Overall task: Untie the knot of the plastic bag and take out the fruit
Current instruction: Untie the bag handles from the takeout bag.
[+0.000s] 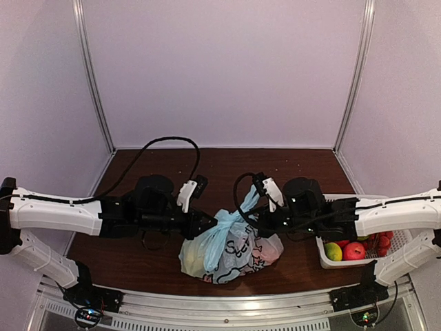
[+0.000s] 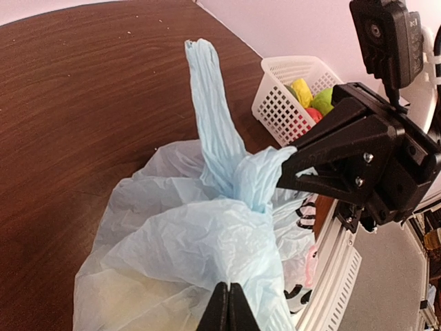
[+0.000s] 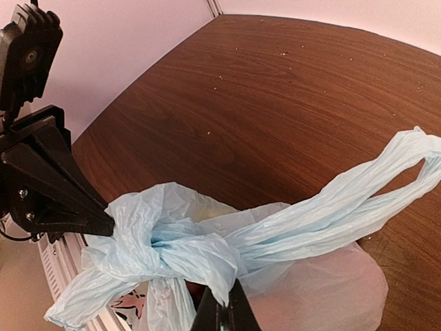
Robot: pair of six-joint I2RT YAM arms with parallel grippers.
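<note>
Over the plastic bag (image 1: 222,256) the left gripper (image 1: 213,222) is pinched tight on one side of the knot (image 1: 231,219), and the right gripper (image 1: 255,221) is clamped on the other side

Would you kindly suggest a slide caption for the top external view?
Left fingers and right fingers pinch the knot of the tied plastic bag from opposite sides.

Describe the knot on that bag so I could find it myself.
Mid-front of the brown table sits a pale blue bag. At its top, where the left fingers and right fingers pinch the plastic, is the knot: the only tight crumpled lump, with one long handle loop sticking out of it.
</note>
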